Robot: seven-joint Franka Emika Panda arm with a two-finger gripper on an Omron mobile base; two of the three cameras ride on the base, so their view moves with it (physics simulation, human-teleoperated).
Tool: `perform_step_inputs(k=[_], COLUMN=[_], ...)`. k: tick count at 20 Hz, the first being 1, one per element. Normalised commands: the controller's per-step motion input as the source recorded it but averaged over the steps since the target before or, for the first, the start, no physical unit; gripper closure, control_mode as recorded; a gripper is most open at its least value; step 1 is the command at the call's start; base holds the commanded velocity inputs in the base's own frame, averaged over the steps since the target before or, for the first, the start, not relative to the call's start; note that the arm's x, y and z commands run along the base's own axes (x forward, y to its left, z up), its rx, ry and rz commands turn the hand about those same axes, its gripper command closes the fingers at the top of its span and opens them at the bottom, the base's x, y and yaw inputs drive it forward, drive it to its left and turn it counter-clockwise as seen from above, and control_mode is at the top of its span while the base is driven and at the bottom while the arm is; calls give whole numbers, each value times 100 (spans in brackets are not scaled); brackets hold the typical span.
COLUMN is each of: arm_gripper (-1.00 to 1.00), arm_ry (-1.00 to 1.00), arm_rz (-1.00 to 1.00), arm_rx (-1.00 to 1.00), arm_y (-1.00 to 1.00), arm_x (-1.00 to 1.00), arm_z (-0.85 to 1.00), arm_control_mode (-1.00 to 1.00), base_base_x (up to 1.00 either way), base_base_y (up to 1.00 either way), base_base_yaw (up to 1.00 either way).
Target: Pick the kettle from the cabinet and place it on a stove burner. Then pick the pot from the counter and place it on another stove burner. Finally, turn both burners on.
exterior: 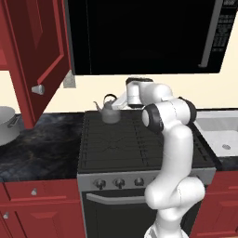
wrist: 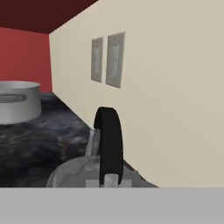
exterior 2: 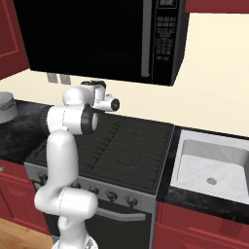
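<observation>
Kettle [exterior: 110, 111] sits upright on the rear left of the stove burners [exterior: 118, 139], spout pointing left, black handle [wrist: 109, 144] close up in the hand view. Claw [exterior: 120, 103] is at that handle; can't tell whether it's gripping. Pot [exterior: 6, 124] sits on the counter [exterior: 42, 144] left of the stove, beneath the open cabinet [exterior: 35, 51] door.

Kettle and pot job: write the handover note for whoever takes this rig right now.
Gripper: at the kettle's black handle; whether it is shut on it, cannot tell.
Kettle: on the rear left part of the stove, out of the open cabinet.
Pot: on the counter, left of the stove.
Done: kettle at its burner.
Left: release, move the pot to another burner, turn both on.
</observation>
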Motion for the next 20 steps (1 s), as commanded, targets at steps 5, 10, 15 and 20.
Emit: perform_step_inputs(k=[5,10,15,20], arm_gripper=[100,-100,-100,-100], arm_ry=[0,-2,-5,-5], arm_rz=[1,2,0,1], arm_rx=[0,0,4,4], arm_y=[0,0,-3,-12], arm_x=[0,-18,-18,-11], arm_z=[-12,-8,-2,-2], arm_control_mode=[-100,-100,-100,-100], base_base_x=[0,0,0,0], base_base_y=[0,0,0,0], base_base_yaw=[0,0,0,0])
